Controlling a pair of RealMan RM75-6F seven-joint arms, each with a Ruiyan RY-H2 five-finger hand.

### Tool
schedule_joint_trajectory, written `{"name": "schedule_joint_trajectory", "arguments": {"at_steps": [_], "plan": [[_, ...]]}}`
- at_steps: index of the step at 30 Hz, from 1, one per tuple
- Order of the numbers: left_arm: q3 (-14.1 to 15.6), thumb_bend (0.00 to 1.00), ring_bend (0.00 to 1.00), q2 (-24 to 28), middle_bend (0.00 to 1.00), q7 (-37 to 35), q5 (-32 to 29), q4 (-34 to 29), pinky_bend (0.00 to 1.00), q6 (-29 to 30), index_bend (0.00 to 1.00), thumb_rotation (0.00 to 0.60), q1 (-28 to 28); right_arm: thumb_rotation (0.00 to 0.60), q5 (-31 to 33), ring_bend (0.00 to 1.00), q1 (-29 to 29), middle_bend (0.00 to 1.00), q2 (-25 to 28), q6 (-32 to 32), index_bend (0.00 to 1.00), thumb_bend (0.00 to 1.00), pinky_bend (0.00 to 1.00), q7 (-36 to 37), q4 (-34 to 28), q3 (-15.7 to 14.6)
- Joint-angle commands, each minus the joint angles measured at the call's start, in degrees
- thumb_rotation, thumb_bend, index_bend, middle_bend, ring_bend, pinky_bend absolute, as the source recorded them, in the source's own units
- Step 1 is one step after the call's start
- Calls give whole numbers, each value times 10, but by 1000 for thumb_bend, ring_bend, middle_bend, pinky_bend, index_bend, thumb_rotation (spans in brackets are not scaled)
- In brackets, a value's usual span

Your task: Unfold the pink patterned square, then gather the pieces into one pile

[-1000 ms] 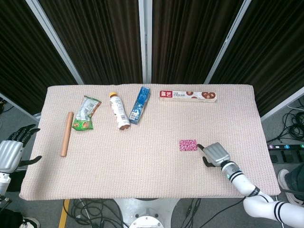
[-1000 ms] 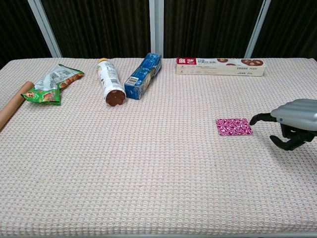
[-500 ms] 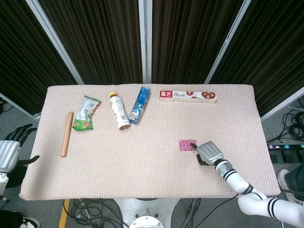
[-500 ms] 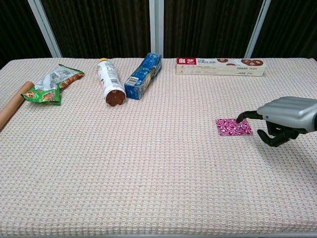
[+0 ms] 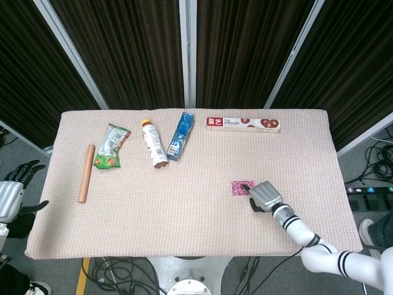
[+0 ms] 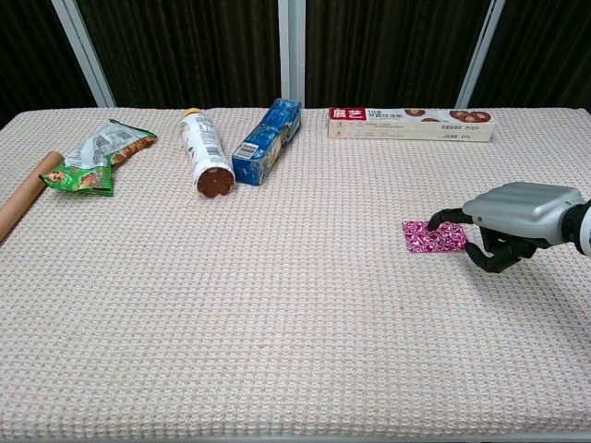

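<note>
The pink patterned square (image 6: 435,236) lies flat and folded on the woven table cover (image 6: 277,314), in front of the long biscuit box (image 6: 410,123) and well apart from it. The right hand (image 6: 506,226) sits at the square's right edge, palm down, 1 finger reaching over the square's top surface while the others curl underneath toward the cover. It grips nothing; from these views it is not clear whether the extended fingertip actually presses the square or hovers just above it.

The step in hand appears to be the unfolding, not yet begun. To do it well, the hand likely needs to find the free edge of the fold rather than the creased side, so the fingertip should settle near an edge of the square, pin or drag lightly, and let a curled finger catch the loose layer. The square looks thin and light, so a hard push would probably slide it across the cover toward the biscuit box side instead of opening it; slow, shallow contact seems safer.

The left hand (image 5: 11,195) hangs off the table, far to the left of the square, fingers apart and holding nothing; it could help by steadying 1 layer.
</note>
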Motion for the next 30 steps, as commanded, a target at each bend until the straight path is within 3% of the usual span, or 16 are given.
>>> {"name": "schedule_joint_trajectory", "arguments": {"at_steps": [1, 17, 30], "plan": [[0, 51, 165, -1, 225, -1, 0, 1, 264, 0, 230, 600, 0, 404, 4, 1000, 3, 1000, -1, -3, 134, 657, 1000, 1, 3, -1], [-2, 51, 165, -2, 226, -3, -2, 5, 264, -4, 230, 600, -1, 401, 27, 1000, 14, 1000, 16, -6, 168, 653, 1000, -4, -1, -10], [-3, 50, 165, -4, 225, -12, -6, 14, 264, -8, 230, 600, 0, 406, 33, 1000, 31, 1000, -7, -16, 167, 649, 1000, -11, 4, -12]]}}
